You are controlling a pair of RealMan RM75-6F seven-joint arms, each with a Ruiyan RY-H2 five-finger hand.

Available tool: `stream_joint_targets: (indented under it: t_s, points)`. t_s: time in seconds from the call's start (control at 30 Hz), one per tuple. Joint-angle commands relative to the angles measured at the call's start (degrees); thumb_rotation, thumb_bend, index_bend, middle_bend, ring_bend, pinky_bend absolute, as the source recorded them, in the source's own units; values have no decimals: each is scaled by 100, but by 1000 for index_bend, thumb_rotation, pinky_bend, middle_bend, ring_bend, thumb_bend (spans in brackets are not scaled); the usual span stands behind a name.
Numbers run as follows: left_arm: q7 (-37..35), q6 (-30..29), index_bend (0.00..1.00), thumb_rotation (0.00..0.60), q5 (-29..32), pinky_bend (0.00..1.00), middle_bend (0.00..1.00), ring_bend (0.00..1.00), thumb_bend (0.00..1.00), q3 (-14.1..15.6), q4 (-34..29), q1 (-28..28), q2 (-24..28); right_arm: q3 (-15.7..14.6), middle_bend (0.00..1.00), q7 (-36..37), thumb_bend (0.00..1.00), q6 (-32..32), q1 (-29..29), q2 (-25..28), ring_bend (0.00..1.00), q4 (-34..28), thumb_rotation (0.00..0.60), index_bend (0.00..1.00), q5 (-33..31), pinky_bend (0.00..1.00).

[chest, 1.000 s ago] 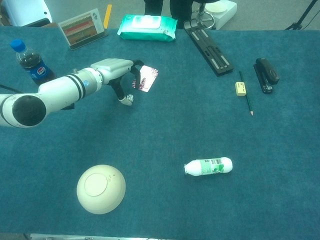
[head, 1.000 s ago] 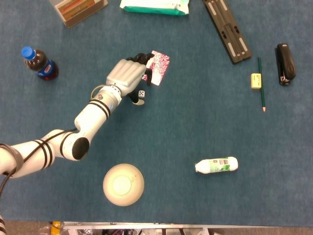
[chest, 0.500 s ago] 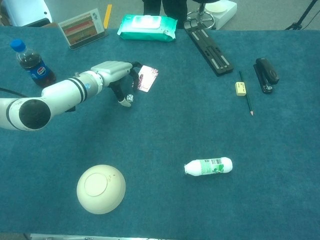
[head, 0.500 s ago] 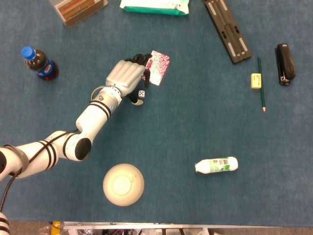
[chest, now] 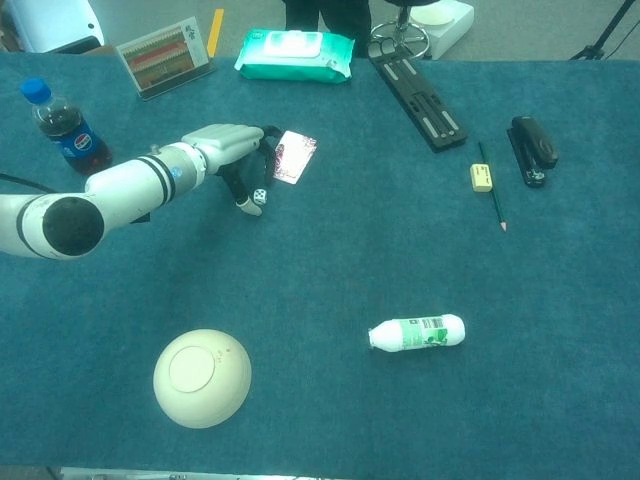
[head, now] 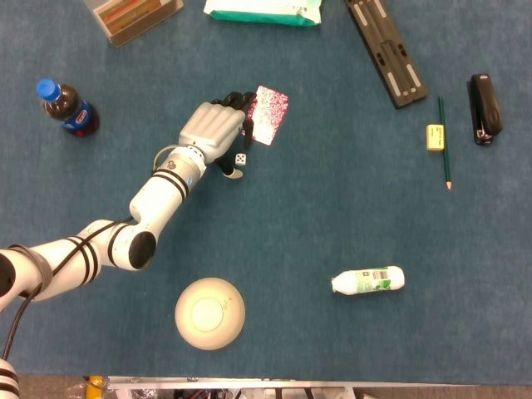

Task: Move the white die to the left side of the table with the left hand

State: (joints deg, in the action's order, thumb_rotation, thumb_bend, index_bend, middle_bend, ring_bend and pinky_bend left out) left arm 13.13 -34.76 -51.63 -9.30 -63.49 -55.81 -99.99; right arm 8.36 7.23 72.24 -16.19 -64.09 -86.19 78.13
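The white die [head: 240,158] lies on the blue table cloth, just below a pink patterned card [head: 268,115]. My left hand [head: 213,133] is over it from the left, fingers curved toward the card and the thumb tip [head: 235,172] down beside the die. The die sits in the gap between thumb and fingers, and nothing grips it. In the chest view the die [chest: 259,197] shows right of the thumb, under the left hand [chest: 228,145]. My right hand appears in neither view.
A cola bottle [head: 66,106] stands at the far left and a cream bowl [head: 209,312] lies upside down near the front. A white bottle [head: 368,279] lies on its side at the right. Wipes pack [head: 264,10], black rail [head: 385,51], stapler [head: 485,108], pencil and eraser lie at the back.
The left hand has shifted very slightly around the die. The die stays in the same spot on the cloth.
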Motion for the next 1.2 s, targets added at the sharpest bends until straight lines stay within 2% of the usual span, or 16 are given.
stream_joint_targets:
  t_s: [0.03, 0.47, 0.97, 1.2]
  points:
    - [-6, 22, 515, 600, 4, 177, 42, 14, 33, 3, 8, -10, -3, -2, 405, 6, 110, -4, 3, -2, 297, 9, 600, 358, -2, 326]
    - [-153, 115, 528, 600, -56, 177, 45, 13, 275, -1, 0, -21, 38, -11, 405, 50, 109, -23, 18, -33, 297, 74, 600, 358, -9, 326]
    - [-161, 49, 583, 600, -95, 177, 60, 13, 296, 26, -95, -16, 114, -12, 405, 99, 109, -19, 34, -64, 297, 128, 600, 358, -5, 326]
    - [-22, -416, 590, 600, -277, 177, 64, 13, 296, -22, -786, 82, 534, -2, 405, 142, 110, 25, 46, -70, 297, 131, 600, 358, 24, 326]
